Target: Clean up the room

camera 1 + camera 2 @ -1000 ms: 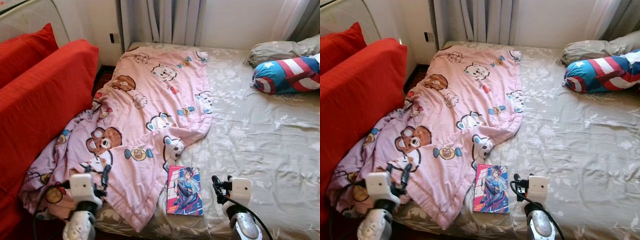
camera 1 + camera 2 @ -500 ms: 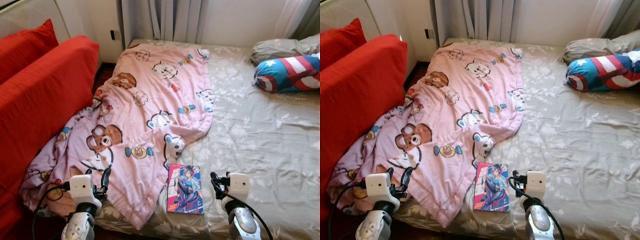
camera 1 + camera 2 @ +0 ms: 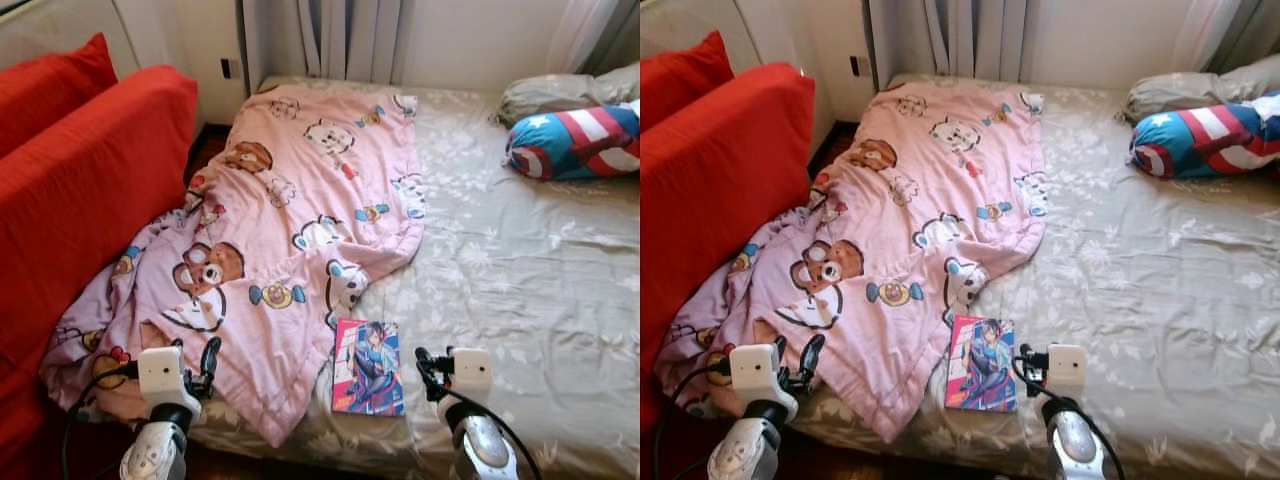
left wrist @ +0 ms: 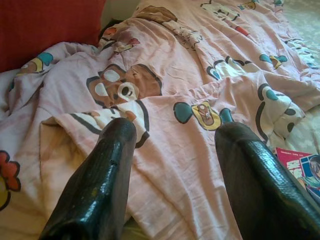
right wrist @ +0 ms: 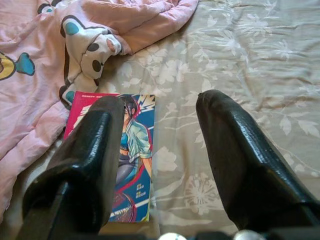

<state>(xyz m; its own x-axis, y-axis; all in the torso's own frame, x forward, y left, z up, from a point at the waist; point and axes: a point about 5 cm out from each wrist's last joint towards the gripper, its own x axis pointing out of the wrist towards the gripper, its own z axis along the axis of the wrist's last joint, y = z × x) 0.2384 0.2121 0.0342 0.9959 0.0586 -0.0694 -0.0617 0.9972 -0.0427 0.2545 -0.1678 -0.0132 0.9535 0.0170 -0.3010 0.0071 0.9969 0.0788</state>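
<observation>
A pink cartoon-print blanket (image 3: 300, 220) lies crumpled across the left side of the bed (image 3: 520, 280), spilling over its near-left corner. A comic book (image 3: 368, 367) with a colourful cover lies flat on the grey floral sheet near the bed's front edge, beside the blanket's hem. My right gripper (image 5: 160, 107) hovers open over the book's right edge, nothing gripped between its fingers. My left gripper (image 4: 172, 132) stands open low over the blanket (image 4: 180, 85) at the near-left corner.
A red sofa (image 3: 70, 200) with a red cushion stands close along the bed's left side. A shield-print bolster (image 3: 575, 140) and a grey pillow (image 3: 560, 95) lie at the far right. Curtains (image 3: 350, 40) and a wall back the bed.
The whole view has shifted slightly, so the camera has moved. Both grippers stay low at the bed's front edge, still open.
</observation>
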